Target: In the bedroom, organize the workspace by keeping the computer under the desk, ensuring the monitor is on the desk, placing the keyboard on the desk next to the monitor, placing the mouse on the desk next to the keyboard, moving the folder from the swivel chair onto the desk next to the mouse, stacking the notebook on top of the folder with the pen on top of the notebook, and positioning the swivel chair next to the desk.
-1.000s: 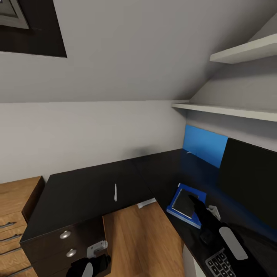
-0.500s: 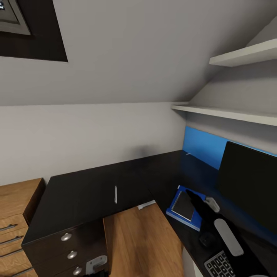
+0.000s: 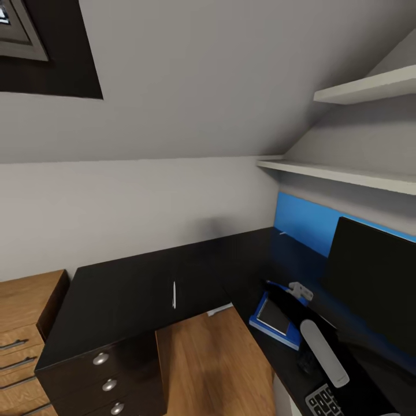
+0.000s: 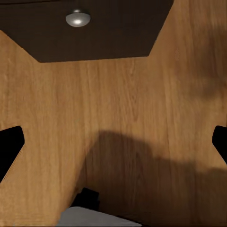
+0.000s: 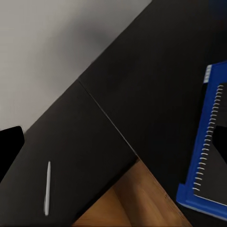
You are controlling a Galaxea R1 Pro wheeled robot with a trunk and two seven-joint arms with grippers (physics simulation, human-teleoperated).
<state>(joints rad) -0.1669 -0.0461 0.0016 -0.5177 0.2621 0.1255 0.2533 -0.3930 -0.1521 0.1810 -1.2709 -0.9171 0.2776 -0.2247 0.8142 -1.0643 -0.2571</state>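
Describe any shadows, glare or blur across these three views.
Head view: sharp, a soft shadow patch on the wall, no glare on the dark desk. Left wrist view: a broad soft shadow on the wood floor. Right wrist view: the pen slightly soft.

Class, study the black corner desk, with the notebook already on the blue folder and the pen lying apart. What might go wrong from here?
1. The thin white pen lies flat on the black desk, far from the stack; a pinch may slip.
2. The right hand hangs above the dark spiral notebook on the blue folder; swinging toward the pen, the arm may nudge them.
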